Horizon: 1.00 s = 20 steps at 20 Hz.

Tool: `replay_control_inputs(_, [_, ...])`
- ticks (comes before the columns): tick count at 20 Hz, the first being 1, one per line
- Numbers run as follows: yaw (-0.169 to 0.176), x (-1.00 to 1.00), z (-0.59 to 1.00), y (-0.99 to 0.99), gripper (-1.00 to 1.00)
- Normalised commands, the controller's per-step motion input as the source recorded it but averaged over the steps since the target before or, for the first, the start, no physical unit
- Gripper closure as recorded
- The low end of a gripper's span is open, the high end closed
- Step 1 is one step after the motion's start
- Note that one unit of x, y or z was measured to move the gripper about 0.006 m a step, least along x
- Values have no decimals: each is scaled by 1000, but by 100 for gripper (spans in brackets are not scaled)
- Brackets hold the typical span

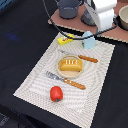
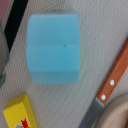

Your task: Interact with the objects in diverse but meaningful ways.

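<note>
A pale blue carton (image 1: 88, 40) stands on the striped placemat (image 1: 35, 82) near its far edge, and it fills the wrist view as carton (image 2: 53, 47). Beside it lies the yellow butter packet (image 1: 65, 40), seen as butter packet (image 2: 20, 112) in the wrist view. The orange-yellow bread loaf (image 1: 70, 64) rests on a round tan plate (image 1: 59, 70). The red tomato (image 1: 56, 93) sits near the mat's front edge. My white gripper (image 1: 102, 25) hangs above and just behind the carton. A finger shows at the left edge of the wrist view.
A wooden-handled knife (image 1: 82, 57) (image 2: 112, 82) lies between carton and plate. A fork (image 1: 67, 80) lies in front of the plate. Grey cookware (image 1: 67, 7) and a bowl (image 1: 122, 17) stand on a brown board (image 1: 75, 24) at the back. A black cable (image 1: 50, 17) loops there.
</note>
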Motion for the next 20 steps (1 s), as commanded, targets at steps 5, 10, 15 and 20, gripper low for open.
replay_control_inputs(5, [-1,9,-167,198,-100])
replay_control_inputs(10, [0,0,-212,125,-100])
replay_control_inputs(15, [0,147,-117,186,-100])
replay_control_inputs(20, [-1,266,-134,271,-100])
